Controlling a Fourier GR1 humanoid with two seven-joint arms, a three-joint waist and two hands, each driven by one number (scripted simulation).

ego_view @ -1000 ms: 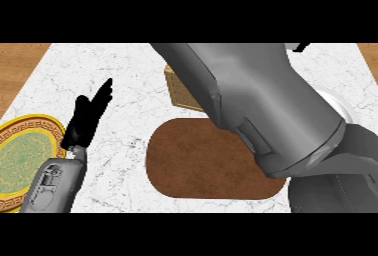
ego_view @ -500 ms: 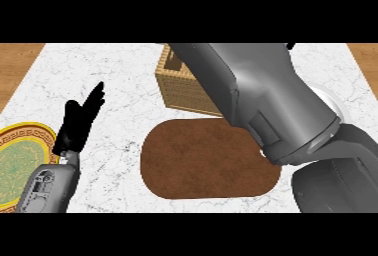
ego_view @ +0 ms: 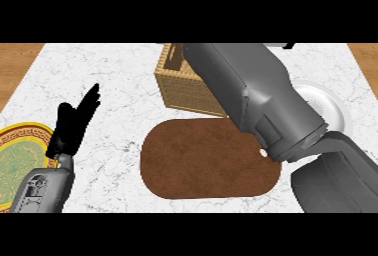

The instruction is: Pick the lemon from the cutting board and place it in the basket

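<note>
— Two arms over the white marbled bench [ego_view: 111, 75] — which one's bigger from where you stand?

— The right forearm [ego_view: 258, 100], easily. It crosses from the lower right up toward the far edge and covers part of the woven basket [ego_view: 181, 90] behind the cutting board [ego_view: 207, 160].

— And the right hand?

— Out of sight past the top; only a dark sliver shows there, so I can't tell how its fingers stand.

— The board, then?

— Brown, rounded, lying flat in the middle, nothing resting on the part I can see. The basket sits just beyond it.

— Where's the lemon?

— I can't see it anywhere — not on the board, not in the visible part of the basket.

— Anything else?

— A white plate [ego_view: 328, 107] peeks out right of the arm, and a gold-rimmed green plate [ego_view: 18, 155] sits at the left edge. The left hand [ego_view: 70, 127] rests beside it, fingers straight and pointing up, holding nothing.
</note>
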